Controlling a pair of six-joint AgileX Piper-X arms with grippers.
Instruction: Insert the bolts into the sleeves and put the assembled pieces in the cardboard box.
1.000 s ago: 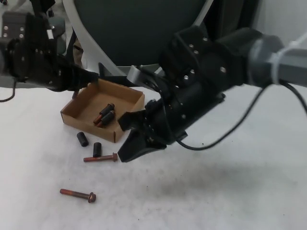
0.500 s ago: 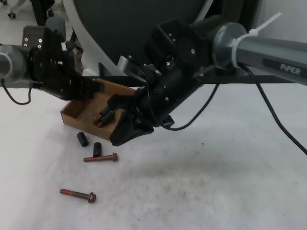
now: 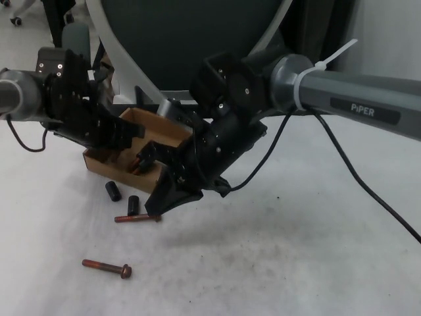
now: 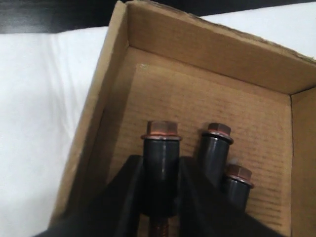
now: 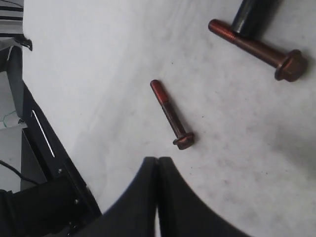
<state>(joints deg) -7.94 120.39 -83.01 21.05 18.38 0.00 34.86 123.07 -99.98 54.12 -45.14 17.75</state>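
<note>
While the left gripper (image 4: 160, 197) clamps an assembled piece (image 4: 161, 148) around its dark middle over the cardboard box (image 4: 212, 47), beside two finished ones (image 4: 216, 153), the right gripper (image 5: 157, 165) hangs pinched shut and empty above a loose bolt (image 5: 171, 116). That bolt looks rigid, smooth and prone to roll, so mid-shank seems the best hold. The white bench (image 3: 283, 263) is flat and faintly speckled, and a dark panel (image 3: 184, 39) stands behind it.

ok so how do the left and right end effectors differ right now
The left end effector is shut on a sleeved bolt; the right end effector is shut on nothing, its fingers pressed together. The left end effector hangs over the cardboard box; the right end effector hangs over the bench near a loose bolt. Both are black and two-fingered.
</note>
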